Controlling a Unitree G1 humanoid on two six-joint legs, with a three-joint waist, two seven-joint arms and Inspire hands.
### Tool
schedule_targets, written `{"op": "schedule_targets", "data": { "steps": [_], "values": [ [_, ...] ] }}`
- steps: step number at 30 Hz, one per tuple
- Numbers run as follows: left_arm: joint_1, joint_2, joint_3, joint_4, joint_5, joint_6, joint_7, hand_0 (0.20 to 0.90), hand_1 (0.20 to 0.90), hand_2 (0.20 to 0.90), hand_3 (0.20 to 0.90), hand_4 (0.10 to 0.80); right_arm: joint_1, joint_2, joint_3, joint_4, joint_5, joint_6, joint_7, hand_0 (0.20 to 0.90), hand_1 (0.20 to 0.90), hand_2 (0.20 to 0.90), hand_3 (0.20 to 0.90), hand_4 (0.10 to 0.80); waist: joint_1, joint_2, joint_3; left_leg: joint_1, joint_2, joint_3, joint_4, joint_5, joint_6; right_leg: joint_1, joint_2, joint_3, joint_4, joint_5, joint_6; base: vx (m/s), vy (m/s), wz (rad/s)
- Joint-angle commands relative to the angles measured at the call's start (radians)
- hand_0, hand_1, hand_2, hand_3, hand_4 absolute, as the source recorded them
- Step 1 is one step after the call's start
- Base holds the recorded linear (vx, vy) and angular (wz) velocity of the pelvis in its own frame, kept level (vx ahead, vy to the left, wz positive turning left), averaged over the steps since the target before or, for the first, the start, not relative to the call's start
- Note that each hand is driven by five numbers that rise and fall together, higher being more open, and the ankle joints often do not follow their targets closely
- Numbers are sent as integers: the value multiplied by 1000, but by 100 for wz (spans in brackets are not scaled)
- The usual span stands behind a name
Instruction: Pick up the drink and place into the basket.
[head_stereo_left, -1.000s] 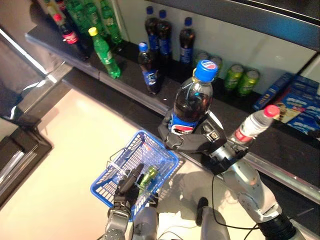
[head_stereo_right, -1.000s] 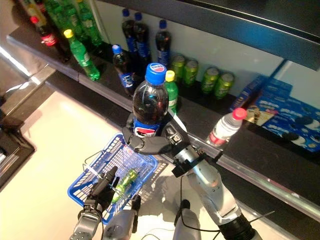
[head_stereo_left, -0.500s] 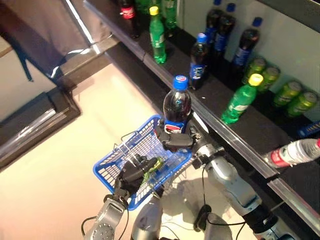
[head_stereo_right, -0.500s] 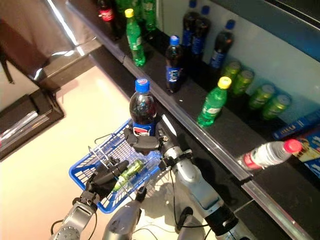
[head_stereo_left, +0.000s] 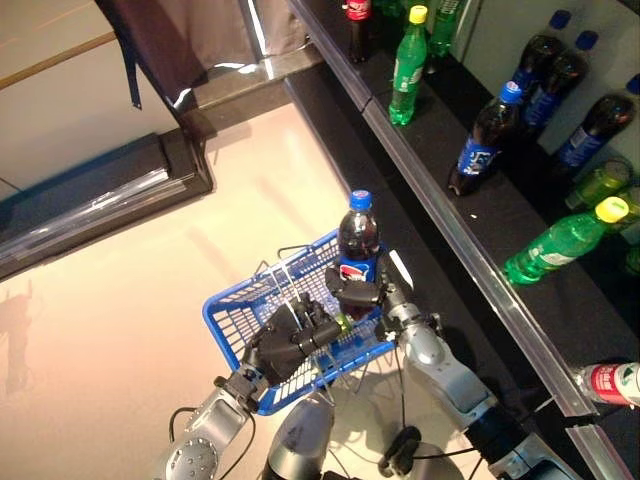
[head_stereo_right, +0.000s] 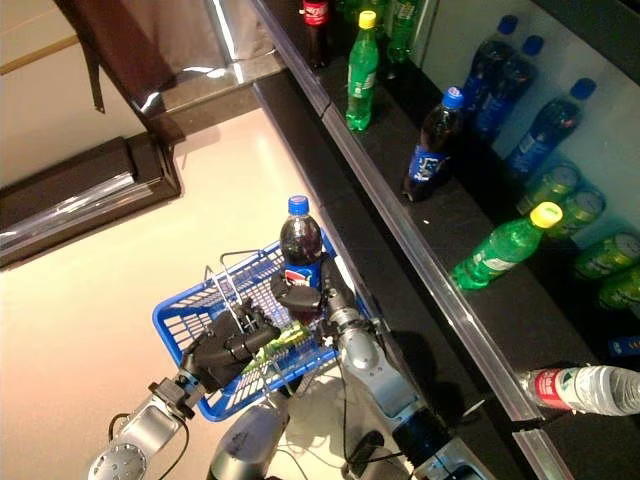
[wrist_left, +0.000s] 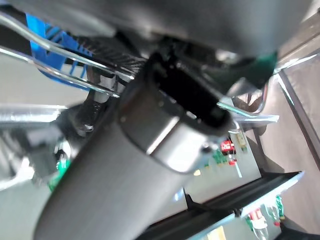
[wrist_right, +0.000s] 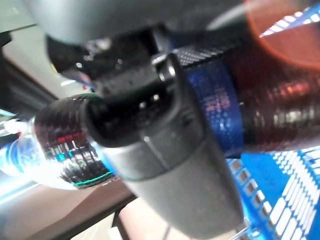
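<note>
A dark cola bottle (head_stereo_left: 358, 240) with a blue cap and blue label stands upright over the far right part of the blue wire basket (head_stereo_left: 232, 312). My right hand (head_stereo_left: 357, 292) is curled round its lower body, and the right wrist view shows the label (wrist_right: 217, 107) pressed against the hand. My left hand (head_stereo_left: 288, 342) is shut on the basket's wire handles (head_stereo_right: 222, 290) at the near side. A green bottle (head_stereo_right: 283, 340) lies inside the basket, partly hidden by the left hand.
A dark shelf (head_stereo_left: 470, 230) runs along the right with a metal front rail. On it stand green bottles (head_stereo_left: 405, 55), cola bottles (head_stereo_left: 483, 140), another green bottle (head_stereo_left: 556, 243), cans (head_stereo_right: 605, 285) and a water bottle (head_stereo_right: 583, 388). A low dark platform (head_stereo_left: 90, 200) lies at the left.
The camera has swung, shifting the whole scene. My right hand has carried the cola bottle lower, down onto the basket's far side. The left hand still holds the basket.
</note>
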Motion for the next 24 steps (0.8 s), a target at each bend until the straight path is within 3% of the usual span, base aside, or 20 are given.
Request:
{"op": "schedule_targets", "data": {
  "steps": [1, 4, 9, 19, 24],
  "values": [
    [-115, -15, 62, -343, -172, -45, -240, 300, 300, 300, 200, 100, -165, 124, 30, -47, -19, -146, -32, 300, 300, 300, 200, 100, 8, -51, -117, -14, -59, -10, 50, 26, 93, 116, 60, 0, -209, 150, -93, 13, -38, 21],
    [-118, -26, 68, -354, -174, -17, -285, 300, 300, 300, 200, 100, -156, 143, 33, 4, -4, -153, -56, 300, 300, 300, 200, 100, 19, -55, -116, -19, -61, -17, 50, 25, 94, 119, 62, -8, -215, 151, -94, 4, -36, 11],
    [-143, 11, 61, -395, -167, 30, -393, 300, 300, 300, 200, 100, -120, 194, 35, 135, 88, -190, -62, 300, 300, 300, 200, 100, 39, -71, -108, -29, -66, -32, 44, 24, 97, 118, 68, -15, -226, 155, -92, -13, -55, 15],
    [-185, 54, 61, -413, -162, 79, -411, 300, 300, 300, 200, 100, -85, 257, 85, 280, 398, -138, 81, 300, 300, 300, 200, 100, 64, -100, -85, -49, -68, -36, 24, 32, 99, 109, 78, -22, -249, 172, -83, -14, -45, 6],
    [-196, 71, 57, -417, -159, 93, -412, 300, 300, 300, 200, 100, -95, 263, 101, 323, 455, -92, 101, 300, 300, 300, 200, 100, 74, -115, -68, -60, -67, -36, 15, 37, 100, 103, 84, -24, -259, 181, -79, -26, -49, 3]
  ]
}}
